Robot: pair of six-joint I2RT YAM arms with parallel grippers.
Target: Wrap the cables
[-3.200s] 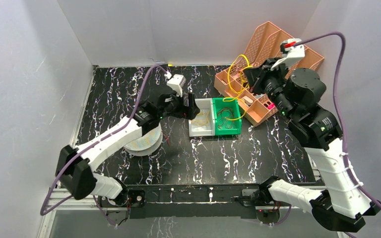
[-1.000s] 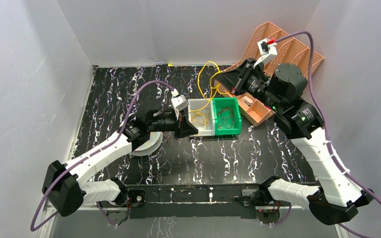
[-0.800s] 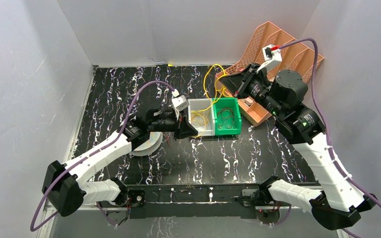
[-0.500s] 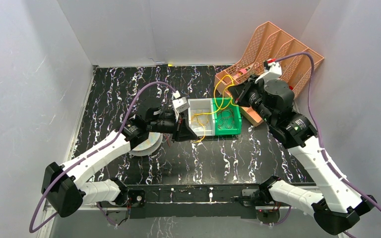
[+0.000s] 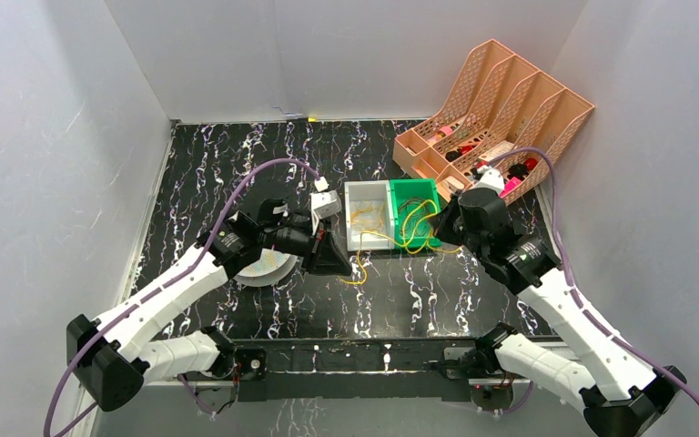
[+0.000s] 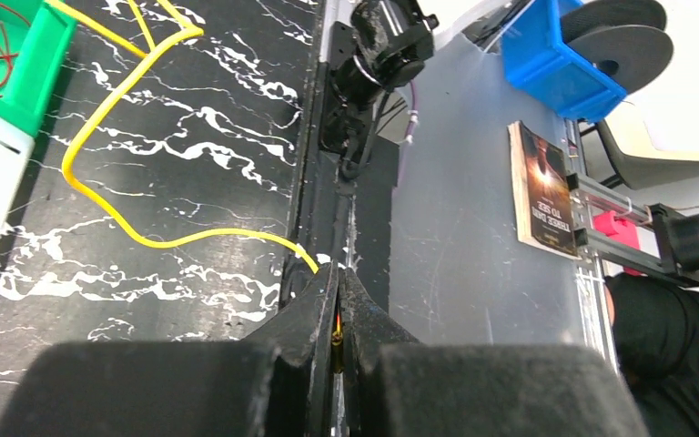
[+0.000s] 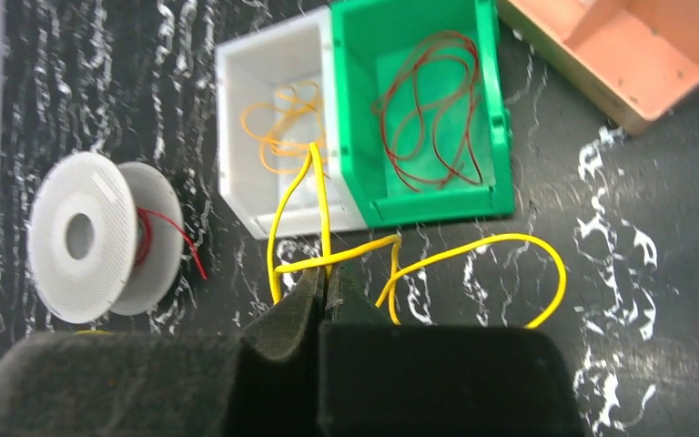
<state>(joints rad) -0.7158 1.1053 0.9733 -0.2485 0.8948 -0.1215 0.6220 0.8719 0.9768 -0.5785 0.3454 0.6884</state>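
Yellow cable (image 7: pixel 507 236): hangs slack in the air at centre frame across white bin (image 7: pixel 237 137) and green bin (image 7: pixel 437 208), left gripper (image 6: pixel 338 278) clamped on one end and right gripper (image 7: pixel 325 278) clamped along its length; white spool (image 7: pixel 82 237) at left, winding judged not begun.

This is a robot lab, a closed test cell and not a home. Plain white panels (image 5: pixel 45 164) stand on three sides of the black marble-patterned table (image 5: pixel 227 164), and two white robot arms (image 5: pixel 168 287) are bolted at its near edge. Beyond that edge the left wrist view shows workshop stock: a blue box (image 6: pixel 555 68), black spools (image 6: pixel 633 50) and a book (image 6: pixel 543 191).
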